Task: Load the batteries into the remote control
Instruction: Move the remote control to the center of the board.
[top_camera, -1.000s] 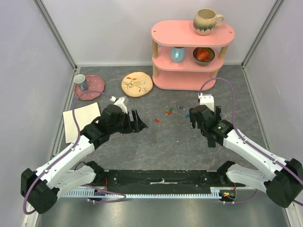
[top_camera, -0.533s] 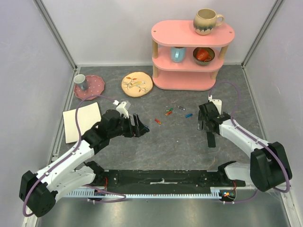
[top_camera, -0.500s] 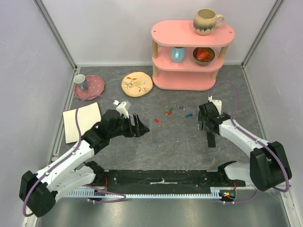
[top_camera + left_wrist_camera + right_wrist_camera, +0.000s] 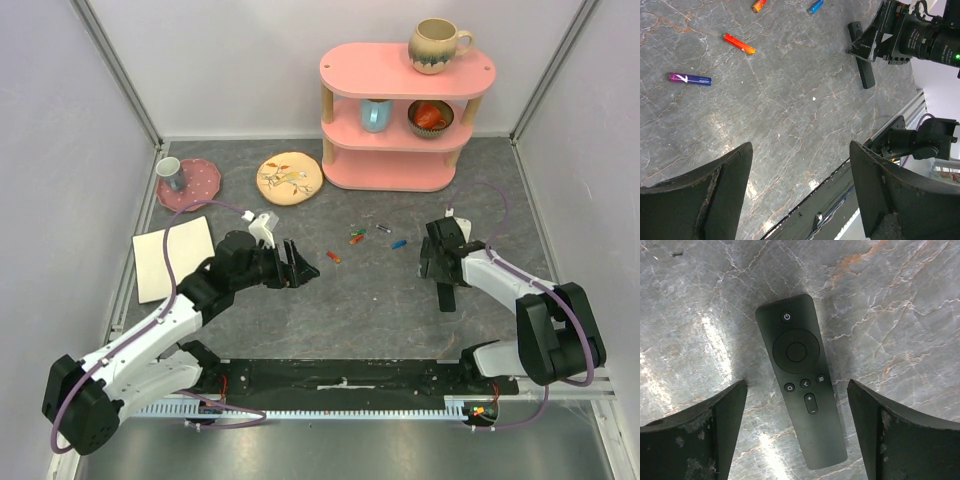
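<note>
Watching the right gripper (image 4: 796,387) hang jaws-apart over the remote (image 4: 445,294), lying buttons-up at 3 o'clock on the table (image 4: 380,320). Its long axis runs 11-to-5 in the wrist view, power end at 11. The battery door is probably underneath, so a sloppy pinch could skid it. The left gripper (image 4: 800,150) gapes empty; the batteries (image 4: 357,238) sit around 12.

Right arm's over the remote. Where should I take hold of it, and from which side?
Grip the remote control across its narrow width, on the two long edges, at the plain stretch below the volume button. Come straight down from above: it lies flat, buttons up, and the open right gripper straddles it.
</note>
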Tool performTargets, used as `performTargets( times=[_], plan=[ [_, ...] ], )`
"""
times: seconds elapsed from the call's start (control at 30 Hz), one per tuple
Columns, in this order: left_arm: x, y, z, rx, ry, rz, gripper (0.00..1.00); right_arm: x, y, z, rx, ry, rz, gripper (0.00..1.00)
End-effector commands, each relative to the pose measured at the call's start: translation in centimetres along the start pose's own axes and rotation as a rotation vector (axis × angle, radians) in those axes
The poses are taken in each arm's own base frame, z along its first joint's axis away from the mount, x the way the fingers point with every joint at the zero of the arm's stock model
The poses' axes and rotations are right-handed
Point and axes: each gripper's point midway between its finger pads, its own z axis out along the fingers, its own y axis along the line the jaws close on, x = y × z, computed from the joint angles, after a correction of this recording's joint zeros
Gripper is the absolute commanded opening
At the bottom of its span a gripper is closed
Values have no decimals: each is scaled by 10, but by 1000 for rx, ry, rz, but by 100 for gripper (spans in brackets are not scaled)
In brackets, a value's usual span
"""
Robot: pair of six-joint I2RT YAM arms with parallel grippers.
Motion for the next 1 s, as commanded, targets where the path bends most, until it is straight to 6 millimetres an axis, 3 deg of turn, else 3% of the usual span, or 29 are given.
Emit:
performTargets(
  times=[0.0,0.4,0.53,0.7,0.87,0.97],
  plan=[
    [-2,-10,3,41,-5,-18,84,4,9,7,-52,15,39,88],
    [-2,-8,9,24,3,-27,83,19,16,11,-117,50,62,66],
    [0,-6,11,15,11,-28,83,20,19,8,-142,50,65,54],
    [2,-4,11,8,14,-29,82,20,20,6,-154,44,63,48],
    [1,-2,9,-9,9,-23,82,15,27,-3,-199,13,59,25],
    [-4,-1,5,-22,-11,-12,82,6,37,-22,-230,-52,37,12]
  ],
)
